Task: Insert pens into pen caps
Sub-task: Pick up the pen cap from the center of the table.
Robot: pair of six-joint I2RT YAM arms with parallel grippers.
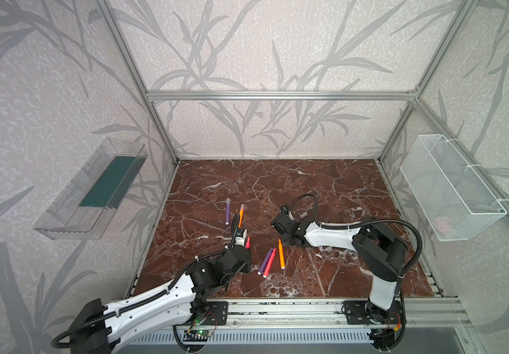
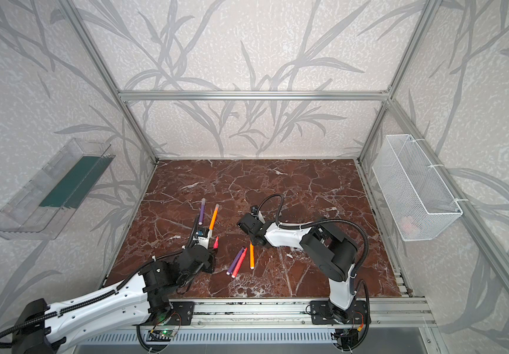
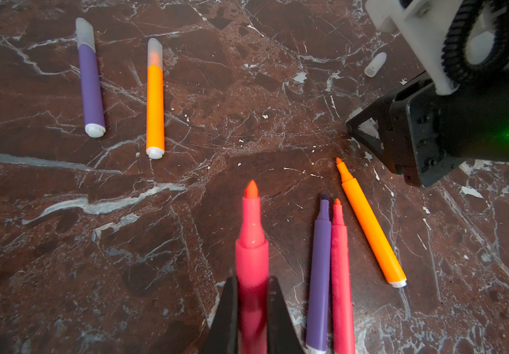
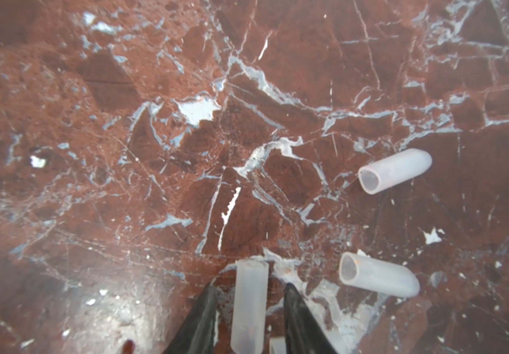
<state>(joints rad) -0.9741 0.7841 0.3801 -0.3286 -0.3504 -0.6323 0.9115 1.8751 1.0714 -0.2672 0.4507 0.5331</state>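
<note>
Marble worktop (image 1: pixel 277 184) lies beneath; left gripper (image 3: pixel 252 277) clamps a pink-red pen (image 3: pixel 251 251), rear end cut off at the frame edge; right gripper (image 4: pixel 250 285) straddles a pen cap (image 4: pixel 250 306) lying on the worktop, jaws narrow with gaps either side; cap's base unseen.

The table (image 1: pixel 277 184) is dark red-brown with white cracks. The pens (image 3: pixel 155 107) are purple, orange and pink-red, and the pen caps (image 4: pixel 394 170) are cloudy white. The walls (image 1: pixel 277 46) are pale grey with darker grey leaves, and the basket (image 1: pixel 449 190) at three o'clock is white.
</note>
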